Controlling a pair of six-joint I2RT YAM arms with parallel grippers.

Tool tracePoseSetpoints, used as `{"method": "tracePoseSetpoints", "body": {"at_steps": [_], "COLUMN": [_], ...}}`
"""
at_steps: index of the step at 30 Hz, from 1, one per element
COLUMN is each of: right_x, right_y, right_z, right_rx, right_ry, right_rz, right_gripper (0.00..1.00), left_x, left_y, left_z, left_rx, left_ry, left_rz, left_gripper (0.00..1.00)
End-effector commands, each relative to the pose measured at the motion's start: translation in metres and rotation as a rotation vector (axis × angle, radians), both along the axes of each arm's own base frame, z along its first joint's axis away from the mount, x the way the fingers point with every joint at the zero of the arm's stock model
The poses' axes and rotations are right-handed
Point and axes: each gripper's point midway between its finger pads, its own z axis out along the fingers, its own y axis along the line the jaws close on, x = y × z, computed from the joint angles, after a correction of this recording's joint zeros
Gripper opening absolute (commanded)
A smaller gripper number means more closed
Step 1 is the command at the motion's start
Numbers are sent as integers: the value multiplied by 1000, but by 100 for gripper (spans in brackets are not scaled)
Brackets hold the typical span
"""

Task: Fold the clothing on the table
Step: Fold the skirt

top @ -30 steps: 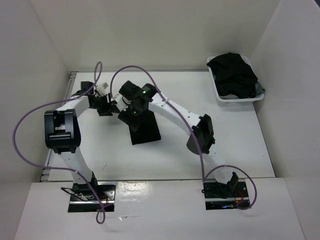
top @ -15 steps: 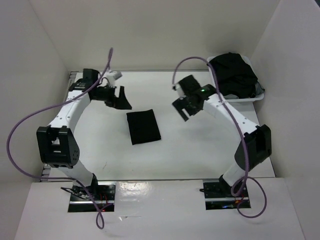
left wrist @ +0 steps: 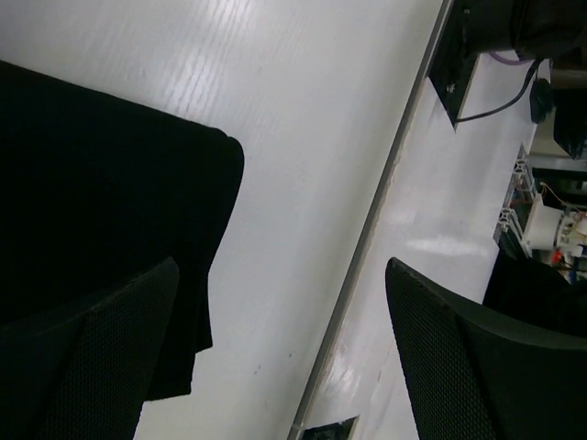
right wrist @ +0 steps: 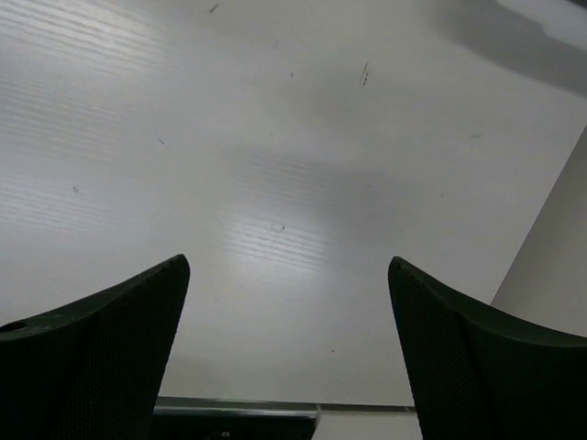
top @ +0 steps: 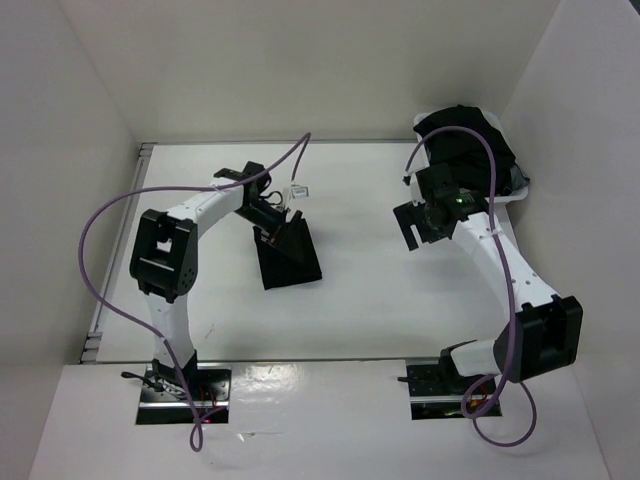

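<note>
I see the clothing [top: 293,264] lying as a compact folded black rectangle, left of the middle of the worktop [top: 370,300]. My left tool [left wrist: 282,268] sits over its far end, fingers spread wide with nothing between them. One finger is above the cloth, the other above bare white surface. My right tool [right wrist: 287,264] is also spread wide and empty over bare worktop, well apart from the garment and near the white tray [top: 517,193] of black clothes [top: 465,135].

Flat black cloth garment [top: 292,262]: thin, soft, matt. Large white counter [top: 360,300]: smooth, finely ribbed, light gloss. Thin edge rail [left wrist: 367,238]: dull grey metal. Right tool [right wrist: 286,266] finger pads [right wrist: 101,357]: matt black, fine mesh texture, plastic-looking.
</note>
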Motion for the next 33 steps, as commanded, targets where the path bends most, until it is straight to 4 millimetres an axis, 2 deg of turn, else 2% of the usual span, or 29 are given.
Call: {"method": "tracePoseSetpoints", "body": {"at_steps": [1,6,9,10,17,20,22,24,26,33], "right_x": [1,0,0,0,0,0,0,-1,-1,1], "right_y": [-8,-9,-8,-8,-8,-8,-8,-7,-7,-5], "right_z": [0,-1,-1,-1,-1,-3,-1,-1,-1,0], "right_rx": [10,26,46,46,46,46,48,55,55,65], "right_ry": [-32,-39,-43,-43,-43,-43,-52,-50,-50,-57], "right_rz": [-40,-52,-50,-49,-49,-49,-49,-44,-44,-39], "right_gripper": [93,93,93,93,93,93,93,93,93,93], "left_x": [-6,-4,-2,5,17,27,32,33,35,35], "left_y": [-4,3,15,16,35,47,56,63,66,87], "left_z": [-6,-38,-56,-53,-59,-50,-51,-51,-43,-51], "left_rx": [9,125,231,241,362,381,391,403,394,432], "left_ry": [35,77,76,40,5,-27,-27,-29,-40,-21], "left_rz": [-25,17,76,95,215,276,300,317,341,387], "left_gripper": [99,99,99,99,99,99,99,99,99,99]}}
